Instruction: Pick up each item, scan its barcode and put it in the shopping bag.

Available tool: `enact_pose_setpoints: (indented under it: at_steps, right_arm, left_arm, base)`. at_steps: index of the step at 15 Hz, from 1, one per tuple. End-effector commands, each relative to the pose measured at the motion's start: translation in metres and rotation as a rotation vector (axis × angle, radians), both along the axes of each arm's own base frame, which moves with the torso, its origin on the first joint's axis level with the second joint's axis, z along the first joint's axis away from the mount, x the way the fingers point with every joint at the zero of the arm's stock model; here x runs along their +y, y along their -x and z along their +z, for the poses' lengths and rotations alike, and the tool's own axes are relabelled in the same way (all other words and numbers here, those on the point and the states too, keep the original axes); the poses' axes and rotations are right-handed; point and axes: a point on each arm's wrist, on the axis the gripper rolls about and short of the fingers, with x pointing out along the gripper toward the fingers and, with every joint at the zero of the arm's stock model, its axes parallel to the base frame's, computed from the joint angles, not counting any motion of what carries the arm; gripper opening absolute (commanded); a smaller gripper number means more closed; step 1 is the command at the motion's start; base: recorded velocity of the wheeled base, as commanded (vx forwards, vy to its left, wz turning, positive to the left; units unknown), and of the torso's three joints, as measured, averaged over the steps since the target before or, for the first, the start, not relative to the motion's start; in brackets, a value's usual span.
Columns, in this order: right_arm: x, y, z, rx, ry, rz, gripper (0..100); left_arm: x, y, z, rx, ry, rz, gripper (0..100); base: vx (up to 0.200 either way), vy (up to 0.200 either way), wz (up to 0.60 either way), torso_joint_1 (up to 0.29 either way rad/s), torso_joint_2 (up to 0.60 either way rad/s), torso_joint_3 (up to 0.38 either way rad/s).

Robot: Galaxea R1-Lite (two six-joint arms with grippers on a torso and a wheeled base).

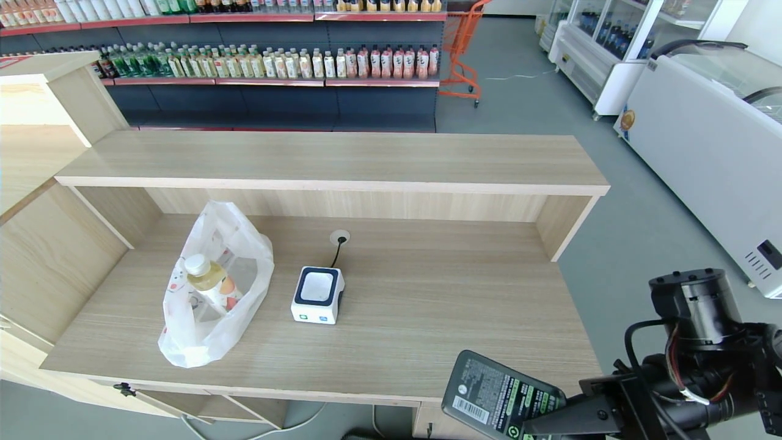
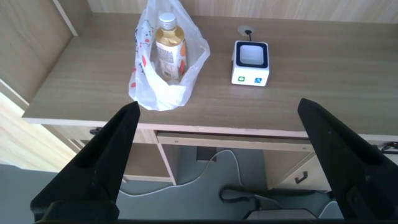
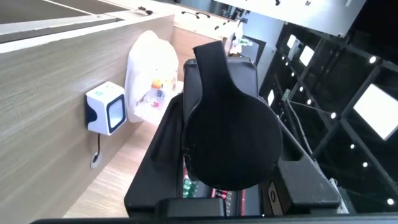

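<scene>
My right gripper (image 1: 553,415) is shut on a dark flat pump bottle with a barcode label, held just off the counter's front right corner. In the right wrist view the pump bottle sits between the fingers (image 3: 155,162). A white plastic shopping bag (image 1: 211,287) stands on the counter's left part with a bottle (image 1: 211,281) of pale drink inside. The white scanner (image 1: 317,294) sits mid-counter, to the right of the bag. My left gripper (image 2: 217,162) hangs open below the counter's front edge, with the bag (image 2: 163,62) and scanner (image 2: 250,62) beyond it.
The wooden counter (image 1: 427,305) has a raised shelf (image 1: 330,162) at the back and side walls. A cable runs from the scanner to a hole (image 1: 339,236) behind it. Store shelves with bottles and chest freezers (image 1: 702,140) stand beyond.
</scene>
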Motion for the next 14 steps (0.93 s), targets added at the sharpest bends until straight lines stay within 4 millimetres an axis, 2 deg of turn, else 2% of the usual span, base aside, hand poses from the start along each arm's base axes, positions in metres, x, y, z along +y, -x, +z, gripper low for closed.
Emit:
enact_pose_setpoints:
  at_steps: [1, 14]
  right_arm:
    - [0.001, -0.0016, -0.0031, -0.001, 0.004, 0.006, 0]
    - [0.0044, -0.0086, -0.0018, 0.013, 0.005, 0.001, 0]
  left_arm:
    - [0.0, 0.0, 0.0, -0.001, 0.0, 0.0, 100]
    - [0.0, 0.0, 0.0, 0.0, 0.001, 0.0, 100]
  base:
    - [0.0, 0.0, 0.0, 0.0, 0.0, 0.0]
    - [0.0, 0.0, 0.0, 0.0, 0.0, 0.0]
